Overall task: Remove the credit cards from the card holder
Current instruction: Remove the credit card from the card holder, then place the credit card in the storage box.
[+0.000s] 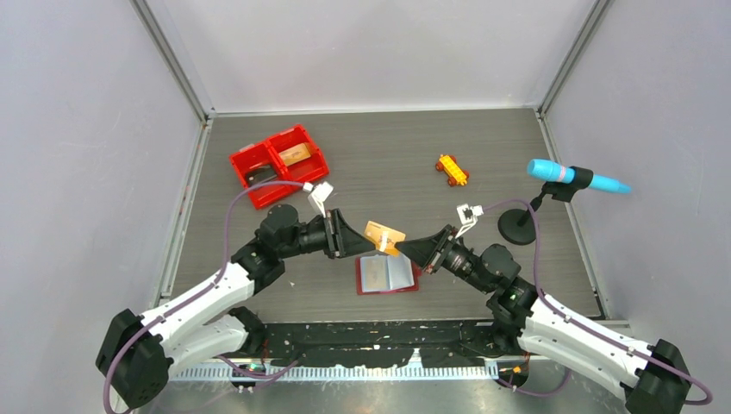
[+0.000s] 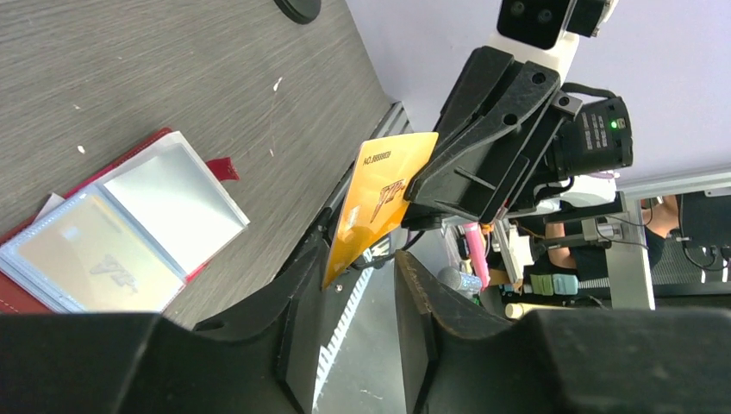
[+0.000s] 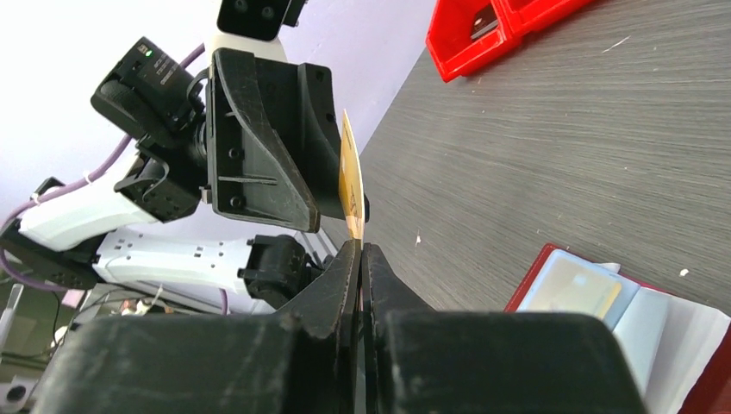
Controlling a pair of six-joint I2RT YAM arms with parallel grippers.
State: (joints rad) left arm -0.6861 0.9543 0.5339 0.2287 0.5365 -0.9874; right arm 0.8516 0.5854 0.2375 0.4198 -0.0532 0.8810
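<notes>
The dark red card holder (image 1: 409, 282) lies open on the table between the arms, its pale blue sleeves up. It also shows in the left wrist view (image 2: 220, 166) and the right wrist view (image 3: 527, 285). One card (image 2: 95, 259) sits inside a sleeve. My right gripper (image 1: 402, 249) is shut on an orange-yellow credit card (image 1: 384, 236) and holds it in the air above the holder. In the right wrist view the card (image 3: 349, 185) stands edge-on out of the shut gripper (image 3: 360, 250). My left gripper (image 2: 353, 285) is open, and the card's free corner (image 2: 379, 203) reaches between its fingers.
A bright red two-compartment bin (image 1: 246, 161) stands at the back left. An orange-yellow toy vehicle (image 1: 452, 170) lies at the back right. A blue microphone (image 1: 573, 178) on a round black stand (image 1: 517, 226) is at the right edge.
</notes>
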